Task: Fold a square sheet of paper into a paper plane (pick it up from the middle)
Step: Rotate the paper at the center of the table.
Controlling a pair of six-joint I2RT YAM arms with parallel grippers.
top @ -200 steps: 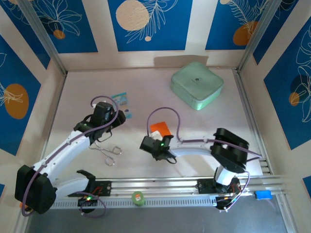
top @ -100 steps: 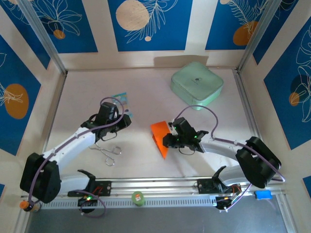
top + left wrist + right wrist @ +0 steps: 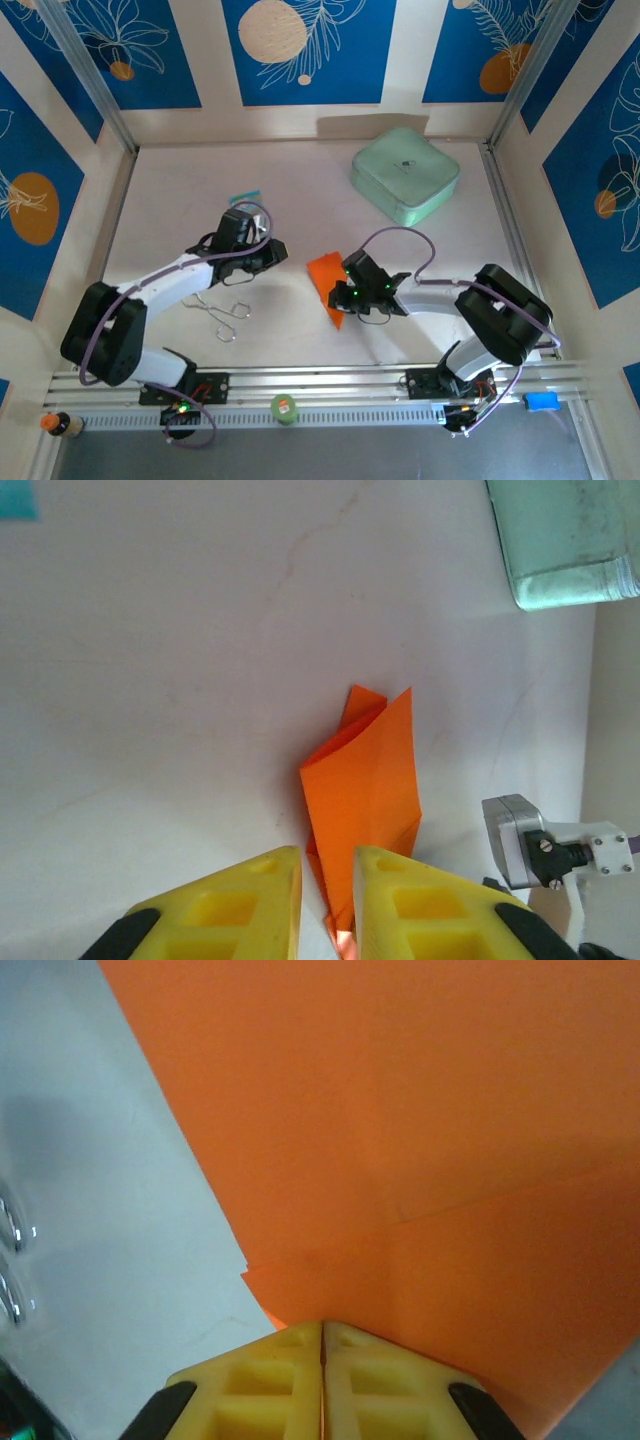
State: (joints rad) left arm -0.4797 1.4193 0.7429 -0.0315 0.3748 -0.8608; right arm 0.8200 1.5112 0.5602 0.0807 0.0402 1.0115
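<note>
The square sheet of paper is bright orange and folded into a narrow wedge with its point toward the near edge. My right gripper is at the wedge's right side, its yellow fingers pressed together on the paper's edge. My left gripper hangs just left of the paper, apart from it. In the left wrist view the paper stands up beyond the left gripper, whose jaws leave a narrow gap with nothing clamped.
A mint-green box sits at the back right, also the box corner. A blue-and-white packet lies behind the left arm. Metal forceps lie near the left arm. A green roll rests on the front rail.
The right gripper shut on the orange paper, which now shows as a longer wedge. The left gripper travelled right toward the paper and its jaws narrowed.
</note>
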